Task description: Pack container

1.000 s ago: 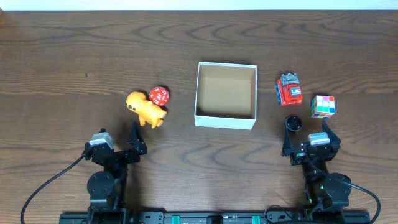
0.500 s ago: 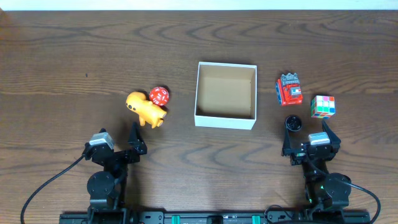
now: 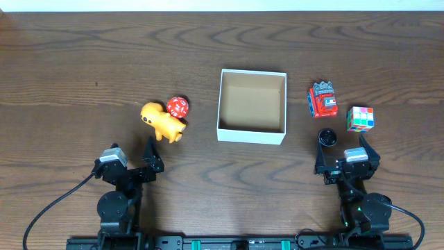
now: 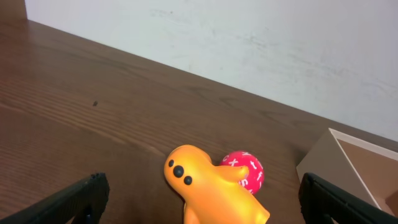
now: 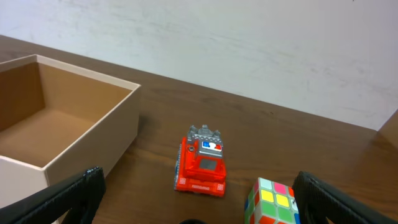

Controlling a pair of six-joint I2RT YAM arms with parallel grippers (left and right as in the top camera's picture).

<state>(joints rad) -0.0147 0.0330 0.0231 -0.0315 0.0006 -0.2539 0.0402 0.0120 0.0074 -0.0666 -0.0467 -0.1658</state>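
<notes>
Looking down from overhead, the box point(image 3: 250, 135) sits around the middle of the table point(image 3: 69, 69), open top up and brown floor showing. Toward the table's left edge from it there's a yellow toy point(image 3: 162, 122) with a red ball point(image 3: 177, 107) touching it. Toward the right edge are a fire truck point(image 3: 322, 100), a puzzle cube point(image 3: 360, 119) and a small black cap point(image 3: 327, 137). The left gripper point(image 3: 132, 160) and right gripper point(image 3: 343, 158) hang by the near edge, both spread wide and holding nothing. From the left wrist, the fingers sit at the bottom corners with the yellow toy between them further out, the ball tucked behind it and a box corner at the right. From the right wrist, the fingers are just as wide, with the box on the left, the truck dead ahead and the cube lower right.
</notes>
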